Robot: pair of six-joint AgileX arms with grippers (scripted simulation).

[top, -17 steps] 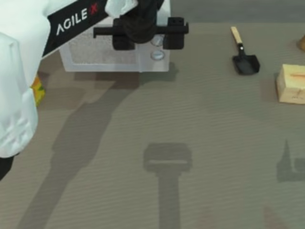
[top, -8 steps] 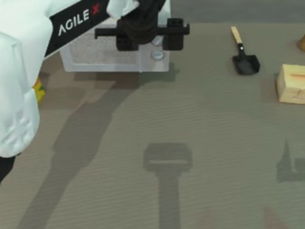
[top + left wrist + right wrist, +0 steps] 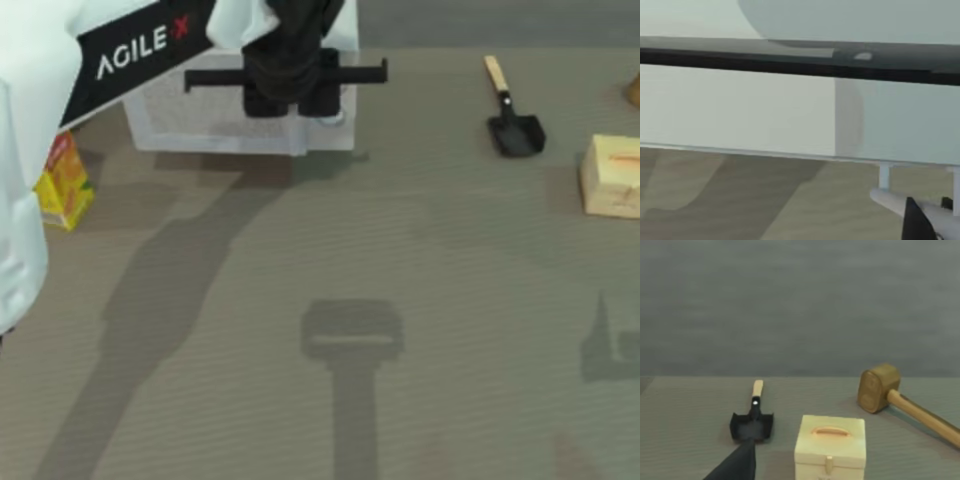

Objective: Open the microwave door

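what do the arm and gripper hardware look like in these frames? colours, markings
In the top view the left arm has glossy white rounded shells and a black band with white "AGILE" lettering and a red X. The left gripper is matte black: a bulky wrist block, a thin straight crossbar and two blocky fingers. No cables show. Of the right gripper only a dark pointed tip shows in its wrist view.

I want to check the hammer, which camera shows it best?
The right wrist view: the hammer lies whole beside the box. The top view catches only a sliver at its right edge. The left wrist view shows none of it.
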